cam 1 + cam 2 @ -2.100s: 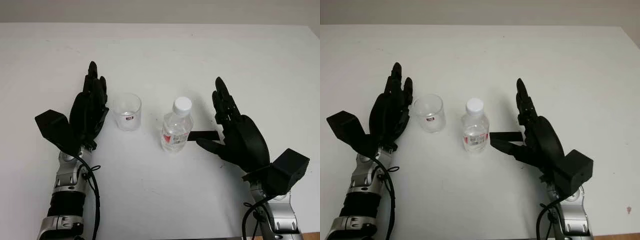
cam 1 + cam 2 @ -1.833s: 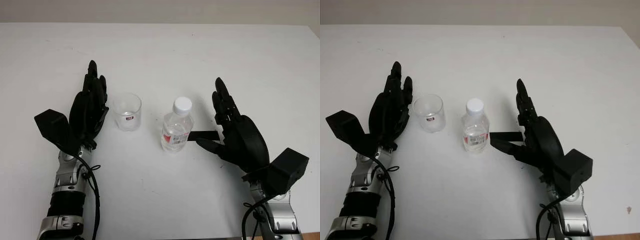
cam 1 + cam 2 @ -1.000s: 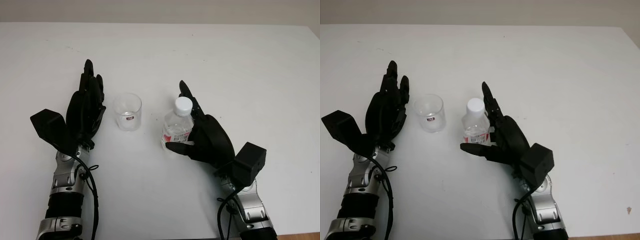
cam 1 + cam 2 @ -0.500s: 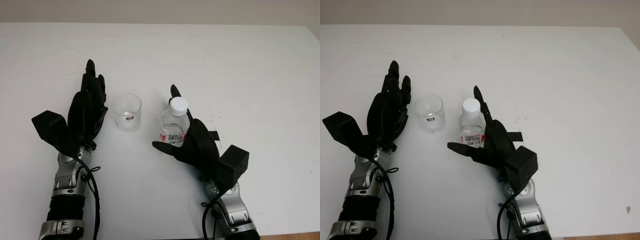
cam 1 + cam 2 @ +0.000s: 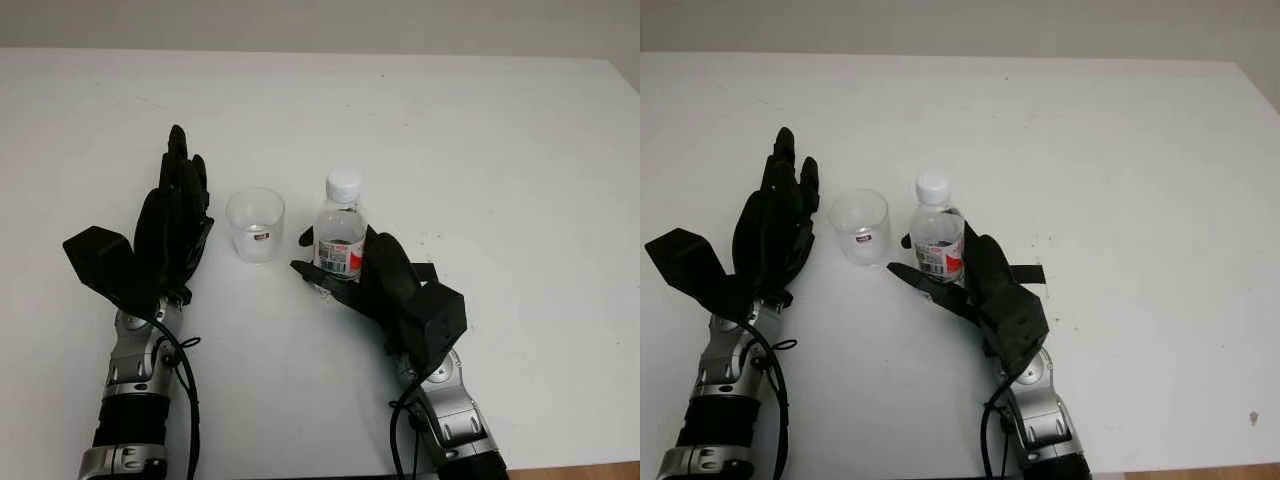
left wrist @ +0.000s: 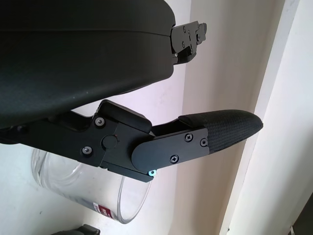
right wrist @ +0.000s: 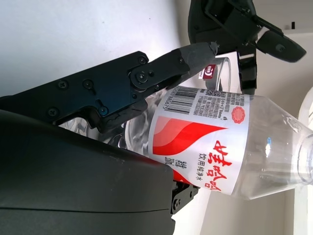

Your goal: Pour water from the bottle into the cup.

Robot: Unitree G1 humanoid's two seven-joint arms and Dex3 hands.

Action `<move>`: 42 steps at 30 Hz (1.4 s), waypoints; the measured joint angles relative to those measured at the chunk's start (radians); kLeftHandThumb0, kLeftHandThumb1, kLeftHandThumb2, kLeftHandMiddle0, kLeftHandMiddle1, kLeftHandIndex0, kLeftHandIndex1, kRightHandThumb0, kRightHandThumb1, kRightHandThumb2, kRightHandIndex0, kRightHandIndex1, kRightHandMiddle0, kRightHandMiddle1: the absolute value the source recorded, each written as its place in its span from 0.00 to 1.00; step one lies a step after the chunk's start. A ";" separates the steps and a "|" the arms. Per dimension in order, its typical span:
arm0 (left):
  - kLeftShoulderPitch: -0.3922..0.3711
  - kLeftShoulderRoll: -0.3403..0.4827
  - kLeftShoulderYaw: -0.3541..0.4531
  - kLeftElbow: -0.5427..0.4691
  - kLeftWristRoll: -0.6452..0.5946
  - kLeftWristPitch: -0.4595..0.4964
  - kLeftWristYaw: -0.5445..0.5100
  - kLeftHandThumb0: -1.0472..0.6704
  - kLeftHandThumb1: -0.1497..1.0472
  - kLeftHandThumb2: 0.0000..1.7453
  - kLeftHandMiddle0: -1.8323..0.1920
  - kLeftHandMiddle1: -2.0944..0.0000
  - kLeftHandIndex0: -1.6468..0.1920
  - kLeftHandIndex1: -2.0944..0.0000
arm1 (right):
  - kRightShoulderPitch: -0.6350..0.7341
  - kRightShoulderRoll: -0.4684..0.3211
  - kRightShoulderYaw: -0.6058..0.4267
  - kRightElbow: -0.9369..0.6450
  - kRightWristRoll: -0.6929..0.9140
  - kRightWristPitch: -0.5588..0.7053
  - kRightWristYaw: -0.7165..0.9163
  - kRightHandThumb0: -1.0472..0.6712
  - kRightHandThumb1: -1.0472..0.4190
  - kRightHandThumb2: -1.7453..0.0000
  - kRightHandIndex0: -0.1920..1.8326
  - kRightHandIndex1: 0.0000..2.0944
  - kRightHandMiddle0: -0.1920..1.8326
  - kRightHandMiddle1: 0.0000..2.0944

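The right hand (image 7: 146,142) was wrapped around the clear bottle (image 7: 220,147) — one finger (image 7: 127,78) lay across its red-and-white label. Beyond it stood the cup (image 7: 220,71) — beside the left hand (image 7: 234,24).

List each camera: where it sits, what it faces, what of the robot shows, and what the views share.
Left eye view: on the head, looking forward and down at the white table; both arms enter from below, left hand open beside the cup, right hand around the bottle.
Right eye view: same head, set slightly apart, same scene.
Left wrist view: at the left wrist, facing the cup past the hand's own black shell and a finger.
Right wrist view: at the right wrist, facing the labelled bottle in its fingers.
Shared: all four show the cup.
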 measured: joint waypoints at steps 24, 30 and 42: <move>-0.023 -0.023 -0.017 0.039 0.016 -0.036 0.030 0.13 1.00 0.39 0.99 0.97 1.00 0.98 | -0.491 -0.271 -0.147 0.377 -0.215 -0.080 -0.205 0.40 0.00 0.80 0.77 1.00 0.58 1.00; -0.024 -0.023 -0.017 0.046 0.020 -0.053 0.033 0.13 1.00 0.39 0.99 0.97 1.00 0.98 | -0.668 -0.321 -0.066 0.641 -0.355 -0.160 -0.328 0.38 0.00 0.81 0.76 1.00 0.61 1.00; -0.032 -0.030 -0.016 0.084 0.021 -0.093 0.038 0.13 1.00 0.39 1.00 0.98 1.00 0.98 | -0.821 -0.328 0.132 0.928 -0.550 -0.240 -0.533 0.36 0.00 0.85 0.77 1.00 0.59 1.00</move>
